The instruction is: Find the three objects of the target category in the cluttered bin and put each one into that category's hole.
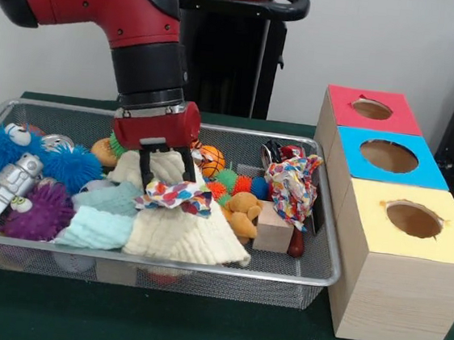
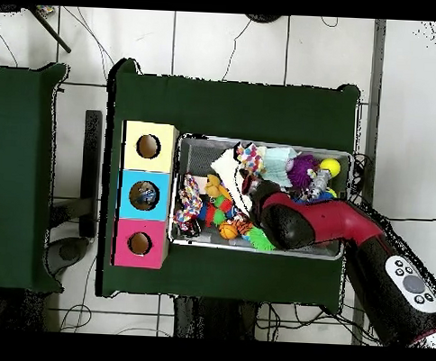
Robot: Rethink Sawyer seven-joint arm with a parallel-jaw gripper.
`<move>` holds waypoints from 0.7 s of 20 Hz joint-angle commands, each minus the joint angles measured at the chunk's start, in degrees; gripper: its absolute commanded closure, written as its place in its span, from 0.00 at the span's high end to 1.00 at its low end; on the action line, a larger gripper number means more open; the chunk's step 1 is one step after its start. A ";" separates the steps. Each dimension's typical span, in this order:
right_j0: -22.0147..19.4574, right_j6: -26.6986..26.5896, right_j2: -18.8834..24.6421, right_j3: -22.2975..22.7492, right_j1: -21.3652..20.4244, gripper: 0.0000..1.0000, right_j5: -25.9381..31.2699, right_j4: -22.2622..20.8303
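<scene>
The hand (image 1: pixel 165 166) reaches down into the cluttered bin (image 1: pixel 325 253), its fingers open over the cream cloth (image 1: pixel 184 230).

Dark green cloth (image 1: pixel 193 333) covers the table, and in the overhead view a second green table (image 2: pixel 19 174) sits off at 9 o'clock.

- The cluttered bin (image 1: pixel 282 267) (image 2: pixel 194 147) is a wide, shallow basket of silver wire mesh with a thick metal rim.
- It sits flat on the green worktop, its long side parallel to the front edge.
- It is crowded with soft toys, balls and folded cloths.
</scene>
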 commanded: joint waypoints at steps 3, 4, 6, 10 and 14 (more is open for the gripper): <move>4.82 -7.94 -3.01 0.32 -0.54 1.00 6.39 -3.72; 5.60 -6.02 -4.53 0.18 -1.15 1.00 6.40 -3.35; 6.64 -4.25 -6.34 -0.15 -1.83 1.00 6.04 -3.12; 6.98 -4.37 -6.75 -0.13 -1.60 1.00 5.62 -1.98; 5.67 -6.41 -4.50 0.86 -0.31 1.00 6.15 -0.09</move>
